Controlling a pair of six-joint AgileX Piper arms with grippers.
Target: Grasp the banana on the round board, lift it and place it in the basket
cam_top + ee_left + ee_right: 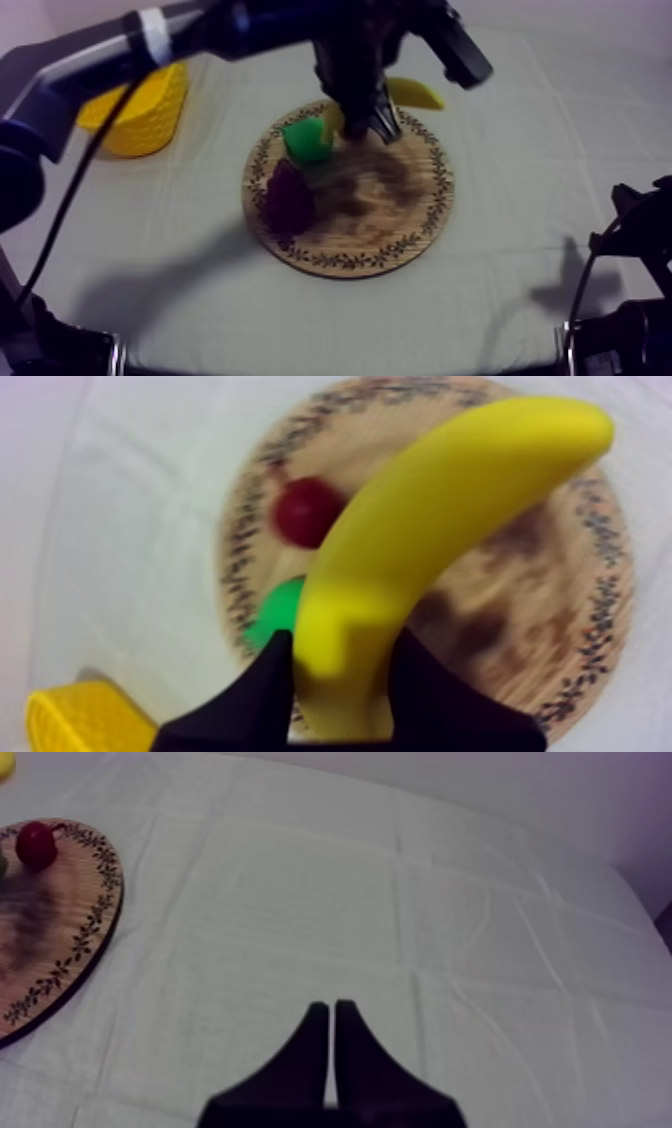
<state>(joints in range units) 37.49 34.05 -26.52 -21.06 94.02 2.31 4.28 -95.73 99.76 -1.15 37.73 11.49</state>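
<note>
Left gripper (pixel 342 641) clamped on banana (pixel 440 506), holds it over far part of wooden board (pixel 400 220). Pear (pixel 305 140), grapes (pixel 288 197), small red fruit (pixel 305 511) lie on board. Yellow basket (pixel 140 115) stands apart, at left side. Right gripper (pixel 332 1010): fingers pressed together, over cloth (pixel 400 902) beside board.

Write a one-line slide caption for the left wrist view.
Left tool shut on the banana, with the board, pear and small red fruit beyond.
</note>
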